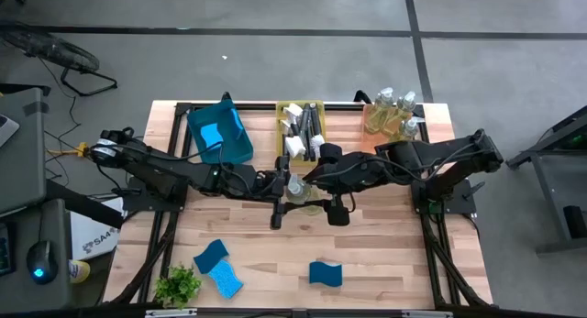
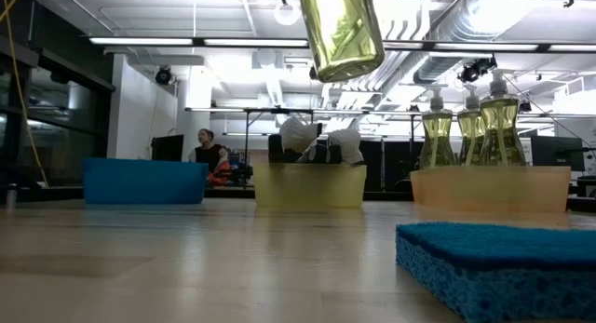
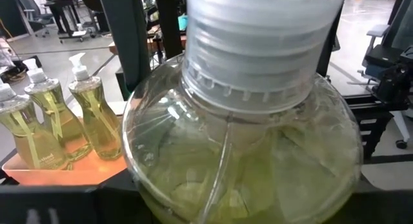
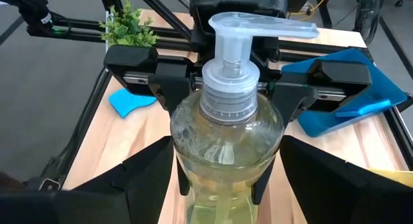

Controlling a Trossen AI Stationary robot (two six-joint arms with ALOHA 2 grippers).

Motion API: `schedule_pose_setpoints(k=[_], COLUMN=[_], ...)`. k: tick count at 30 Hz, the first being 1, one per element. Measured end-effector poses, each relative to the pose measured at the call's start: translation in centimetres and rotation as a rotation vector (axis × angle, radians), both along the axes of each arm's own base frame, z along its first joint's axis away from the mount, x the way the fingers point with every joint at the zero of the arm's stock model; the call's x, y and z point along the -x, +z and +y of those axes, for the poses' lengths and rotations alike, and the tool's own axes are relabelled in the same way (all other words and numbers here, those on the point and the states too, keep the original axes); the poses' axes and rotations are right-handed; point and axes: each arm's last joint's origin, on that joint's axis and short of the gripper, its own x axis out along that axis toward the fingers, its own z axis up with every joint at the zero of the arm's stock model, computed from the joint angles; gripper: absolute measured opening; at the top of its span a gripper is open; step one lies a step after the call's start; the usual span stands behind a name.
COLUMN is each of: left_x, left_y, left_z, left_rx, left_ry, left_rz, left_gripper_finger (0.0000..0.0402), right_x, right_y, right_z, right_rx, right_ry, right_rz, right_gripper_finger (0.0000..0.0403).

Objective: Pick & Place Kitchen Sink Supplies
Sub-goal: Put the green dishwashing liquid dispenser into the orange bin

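The soap bottle (image 1: pixel 295 187) hangs above the desk (image 1: pixel 385 263) at the centre of the high view, caught between both arms. The left gripper clasps its body, while the right gripper has its fingers still part open around the shoulders from the far side. This reads as a handover in mid-air. Next, the right gripper should close and the left let go so the right can carry the bottle to the orange tray (image 1: pixel 378 135) with three bottles at upper right.

Overhead, table-level and both close wrist views share the lifted bottle (image 2: pixel 341 30)
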Motion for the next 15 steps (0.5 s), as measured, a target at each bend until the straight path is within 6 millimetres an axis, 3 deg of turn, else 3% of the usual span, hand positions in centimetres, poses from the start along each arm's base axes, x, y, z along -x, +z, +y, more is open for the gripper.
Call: schedule_pose_setpoints(k=[15], left_x=[0.0], left_y=[0.1], left_z=[0.0], left_rx=[0.005], left_ry=[0.001], left_rz=[-0.007], left_gripper_finger=[0.0196], right_x=[-0.2], right_y=[-0.5], right_z=[-1.2], right_rx=[-0.063], right_ry=[0.068], right_rz=[0.06], right_gripper_finger=[0.0298])
